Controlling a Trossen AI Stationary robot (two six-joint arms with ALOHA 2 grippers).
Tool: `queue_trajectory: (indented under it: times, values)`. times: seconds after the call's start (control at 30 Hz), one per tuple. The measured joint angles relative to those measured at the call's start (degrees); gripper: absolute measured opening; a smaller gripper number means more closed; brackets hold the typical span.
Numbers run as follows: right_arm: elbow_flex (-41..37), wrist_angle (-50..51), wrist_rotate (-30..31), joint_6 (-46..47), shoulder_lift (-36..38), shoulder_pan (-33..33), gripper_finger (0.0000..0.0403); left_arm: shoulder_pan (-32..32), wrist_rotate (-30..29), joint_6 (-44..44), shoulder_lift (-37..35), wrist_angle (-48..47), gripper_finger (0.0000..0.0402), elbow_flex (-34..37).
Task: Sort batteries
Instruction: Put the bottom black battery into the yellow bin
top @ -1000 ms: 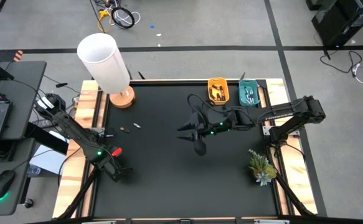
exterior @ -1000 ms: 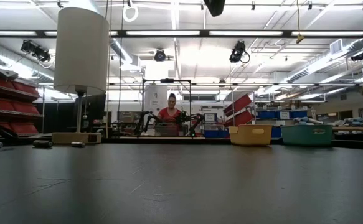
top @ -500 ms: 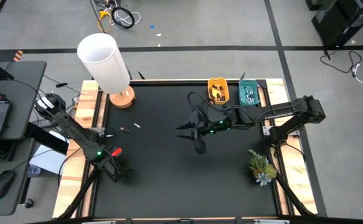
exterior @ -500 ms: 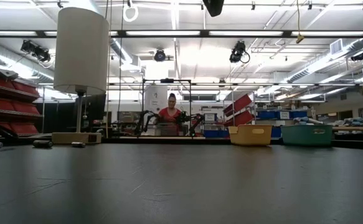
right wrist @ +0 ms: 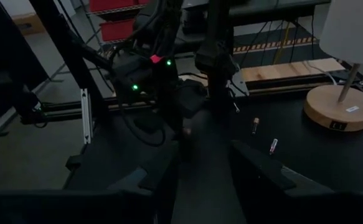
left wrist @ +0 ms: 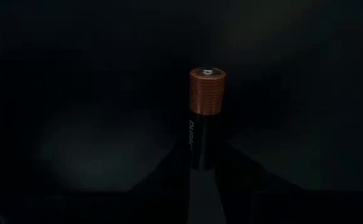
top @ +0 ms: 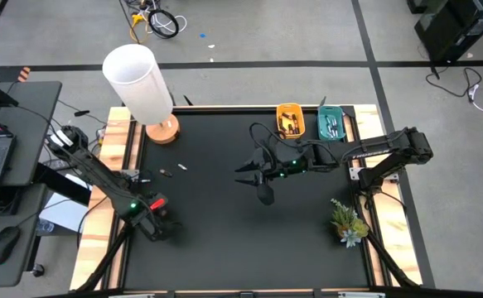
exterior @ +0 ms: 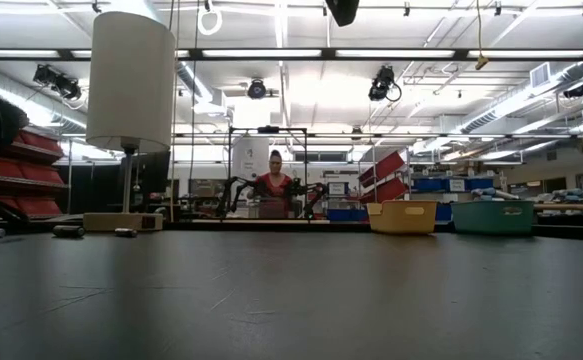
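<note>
My left gripper (top: 163, 227) stands at the table's near left, pointing down. It is shut on a black battery with a copper end (left wrist: 205, 106). My right gripper (top: 254, 177) hangs above the middle of the table, open, with nothing between its fingers (right wrist: 200, 168). Loose batteries (top: 166, 173) (top: 181, 167) lie on their sides on the black mat near the lamp. They also show in the right wrist view (right wrist: 254, 125) (right wrist: 273, 145). A yellow tray (top: 290, 121) and a teal tray (top: 332, 124) hold more batteries at the far edge. My left gripper pinches the battery's black end (left wrist: 200, 155) between its two fingers (left wrist: 169, 171), which come from above. The battery runs along the fingers. Its copper end (left wrist: 207, 84) sticks out past them toward the mat. Whether that end touches the mat I cannot tell.
A white lamp on a wooden base (top: 139, 87) stands at the far left corner. A small plant (top: 347, 222) sits at the near right. Wooden rails (top: 108, 190) edge the mat. A person (exterior: 274, 185) sits far behind the table.
My left hand has tipped a little at the near left of the table. A dark part of that arm now shows at the low view's left edge. My right arm has kept still.
</note>
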State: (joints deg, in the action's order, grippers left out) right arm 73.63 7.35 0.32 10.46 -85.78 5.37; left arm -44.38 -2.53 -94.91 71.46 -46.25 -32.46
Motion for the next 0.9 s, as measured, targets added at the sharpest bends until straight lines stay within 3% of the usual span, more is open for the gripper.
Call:
queue_trajectory:
  times: [0.37,0.63,0.77,0.9]
  values:
    - [0.0,0.0,-0.4,-0.1,0.0,0.0,0.0151,-0.1,-9.2,0.6,-0.1,-1.4,0.0068,-4.3]
    - [0.0,0.7,-0.5,-0.2,-0.7,-0.2,0.0151,-0.1,-21.3,10.9,-0.2,-1.0,0.0069,-10.7]
    - [0.0,0.2,-0.7,-3.0,-4.6,-0.3,0.0151,0.9,-27.3,18.3,-0.2,0.6,0.0069,-12.8]
    - [0.0,-4.2,-6.5,-3.1,-10.4,-0.6,0.0151,4.1,-31.3,22.9,-0.2,2.3,0.0070,-14.1]
